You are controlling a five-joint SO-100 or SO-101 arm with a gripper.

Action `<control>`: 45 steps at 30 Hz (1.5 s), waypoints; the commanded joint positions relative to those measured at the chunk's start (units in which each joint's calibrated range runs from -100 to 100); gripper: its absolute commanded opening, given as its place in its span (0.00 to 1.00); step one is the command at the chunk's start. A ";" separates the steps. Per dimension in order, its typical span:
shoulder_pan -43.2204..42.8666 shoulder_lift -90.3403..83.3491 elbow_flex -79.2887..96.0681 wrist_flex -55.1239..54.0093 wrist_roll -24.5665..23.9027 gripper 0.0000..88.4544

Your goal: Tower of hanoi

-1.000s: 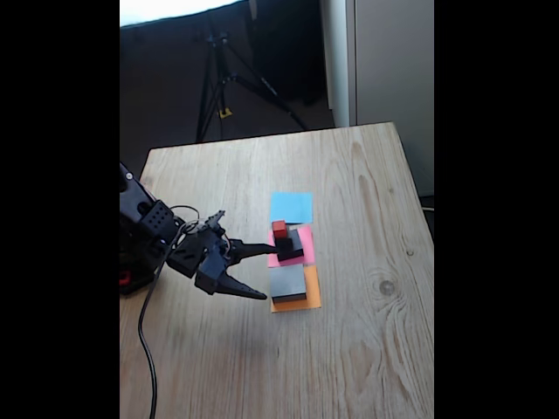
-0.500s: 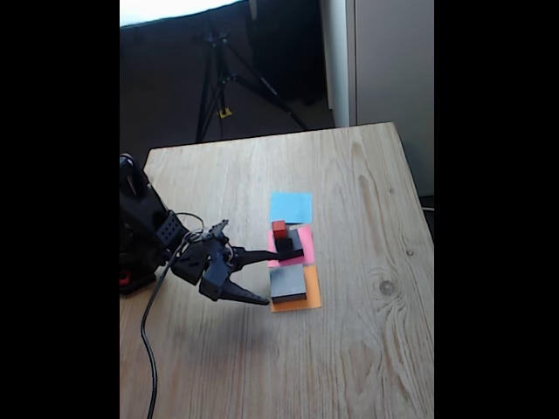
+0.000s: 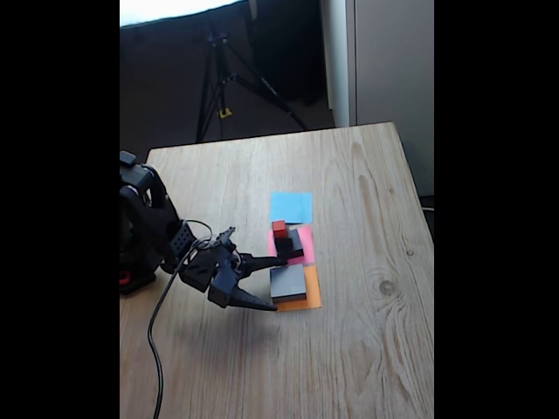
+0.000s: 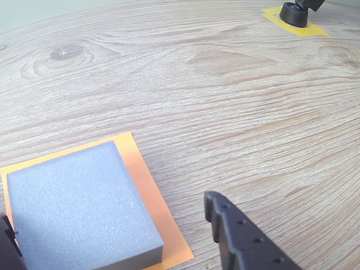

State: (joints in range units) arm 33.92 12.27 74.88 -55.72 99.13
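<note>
The large flat grey block [image 3: 289, 283] lies on an orange paper square [image 3: 312, 295]; the wrist view shows this grey block [image 4: 79, 208] close up on the orange paper [image 4: 151, 191]. My gripper [image 3: 280, 284] is open and low, one finger at each side of the block's near end. In the wrist view the gripper [image 4: 106, 209] has one finger [image 4: 242, 242] to the block's right and the other at the bottom left corner. Behind, a tiny red cube [image 3: 279, 229] sits on black blocks [image 3: 290, 245] on pink paper [image 3: 307, 246]; the black blocks merge into one dark shape.
A blue paper square [image 3: 291, 207] lies past the pink one. The arm's base [image 3: 140, 236] and its cable [image 3: 155, 349] are at the table's left edge. A black foot on yellow tape [image 4: 294, 14] stands far off in the wrist view.
The arm has swung down and right toward the grey block. The open fingers, which were by the black blocks, now flank the grey block.
</note>
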 commanded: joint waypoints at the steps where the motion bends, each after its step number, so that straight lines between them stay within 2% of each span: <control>1: -1.20 0.98 -1.61 -2.75 0.87 0.46; 31: -4.12 7.56 -1.97 -8.10 0.87 0.46; 45: -4.46 8.24 -2.34 -8.26 0.87 0.36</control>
State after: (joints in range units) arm 29.89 20.65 73.58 -62.77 99.13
